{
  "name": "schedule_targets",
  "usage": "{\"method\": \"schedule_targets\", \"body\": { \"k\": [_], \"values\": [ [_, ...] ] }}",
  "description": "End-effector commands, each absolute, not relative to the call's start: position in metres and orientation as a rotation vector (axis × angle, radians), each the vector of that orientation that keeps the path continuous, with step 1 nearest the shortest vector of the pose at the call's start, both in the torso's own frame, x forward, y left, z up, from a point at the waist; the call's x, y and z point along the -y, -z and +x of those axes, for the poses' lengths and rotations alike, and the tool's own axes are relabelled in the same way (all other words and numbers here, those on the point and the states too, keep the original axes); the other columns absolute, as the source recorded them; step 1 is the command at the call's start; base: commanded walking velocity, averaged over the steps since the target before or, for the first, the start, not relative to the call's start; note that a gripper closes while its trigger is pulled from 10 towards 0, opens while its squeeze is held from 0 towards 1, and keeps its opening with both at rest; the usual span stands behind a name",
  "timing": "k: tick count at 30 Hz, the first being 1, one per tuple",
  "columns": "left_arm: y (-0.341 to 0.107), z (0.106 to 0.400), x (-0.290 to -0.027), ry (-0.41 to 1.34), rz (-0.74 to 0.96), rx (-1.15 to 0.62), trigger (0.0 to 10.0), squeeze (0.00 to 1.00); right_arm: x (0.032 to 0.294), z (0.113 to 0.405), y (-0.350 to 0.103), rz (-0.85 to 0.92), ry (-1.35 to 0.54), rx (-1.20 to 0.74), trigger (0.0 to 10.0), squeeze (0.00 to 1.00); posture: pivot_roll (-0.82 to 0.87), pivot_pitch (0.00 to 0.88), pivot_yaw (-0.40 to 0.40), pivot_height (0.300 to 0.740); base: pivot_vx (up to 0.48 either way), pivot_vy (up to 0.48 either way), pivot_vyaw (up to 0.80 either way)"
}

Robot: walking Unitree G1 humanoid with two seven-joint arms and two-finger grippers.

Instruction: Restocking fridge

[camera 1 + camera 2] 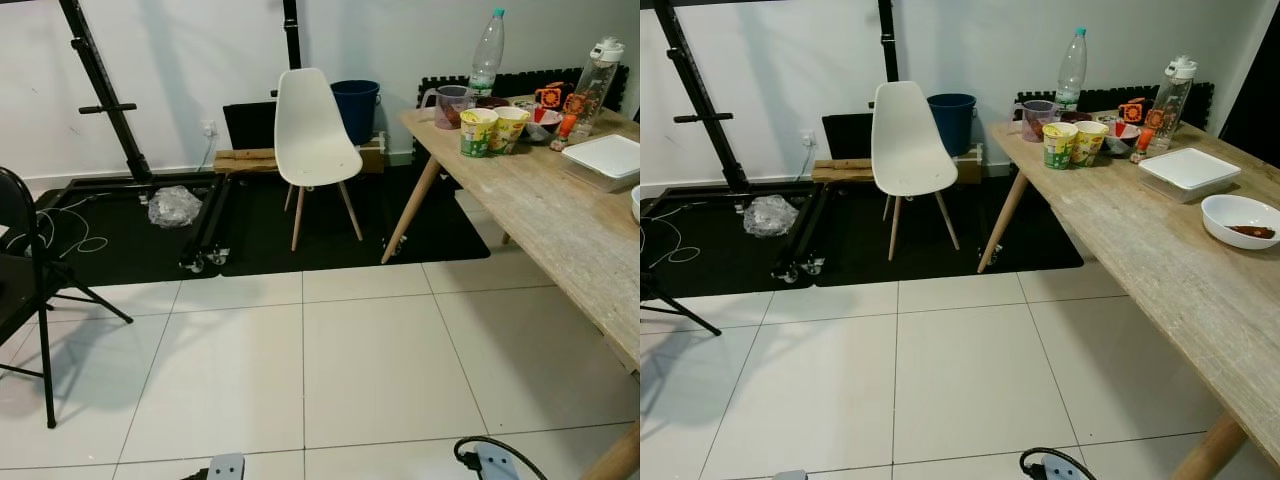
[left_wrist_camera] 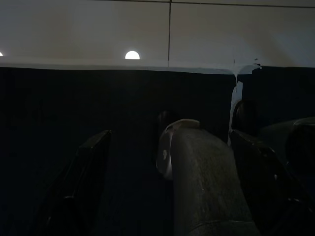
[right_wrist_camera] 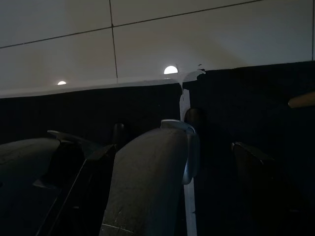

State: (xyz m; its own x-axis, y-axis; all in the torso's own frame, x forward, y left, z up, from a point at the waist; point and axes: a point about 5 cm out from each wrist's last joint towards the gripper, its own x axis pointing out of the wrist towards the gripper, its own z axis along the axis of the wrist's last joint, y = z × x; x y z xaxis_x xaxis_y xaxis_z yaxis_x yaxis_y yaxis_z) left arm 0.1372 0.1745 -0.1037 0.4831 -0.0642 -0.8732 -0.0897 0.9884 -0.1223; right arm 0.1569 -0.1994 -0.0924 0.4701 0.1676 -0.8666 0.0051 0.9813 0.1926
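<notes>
Ahead, the wooden table runs lengthwise away toward the wall, bearing 2 upright yogurt cups, a standing clear bottle and a white bowl. The left gripper and right gripper hang in shade, fingers spread apart, details dim.

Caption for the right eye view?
Wooden table with cups, bottles and a bowl, white chair beyond on black mat.
</notes>
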Motion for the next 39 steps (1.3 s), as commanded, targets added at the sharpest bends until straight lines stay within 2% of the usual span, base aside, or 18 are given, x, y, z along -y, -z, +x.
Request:
{"method": "schedule_targets", "body": {
  "k": [1, 39],
  "values": [
    [0.1049, 0.1337, -0.1747, -0.010, -0.146, -1.082, 10.0, 0.00, 0.2000, 0.1543, 0.0934, 0.163, -0.105, -1.090, 10.0, 0.00, -0.05, 0.000, 0.019, 0.740, 0.000, 0.000, 0.00],
    [0.1042, 0.1359, -0.1741, 0.000, -0.146, -1.077, 10.0, 0.00, 0.1989, 0.1545, 0.0935, 0.160, -0.109, -1.090, 10.0, 0.00, -0.06, 0.000, 0.024, 0.740, 0.000, 0.000, 0.00]
  ]
}}
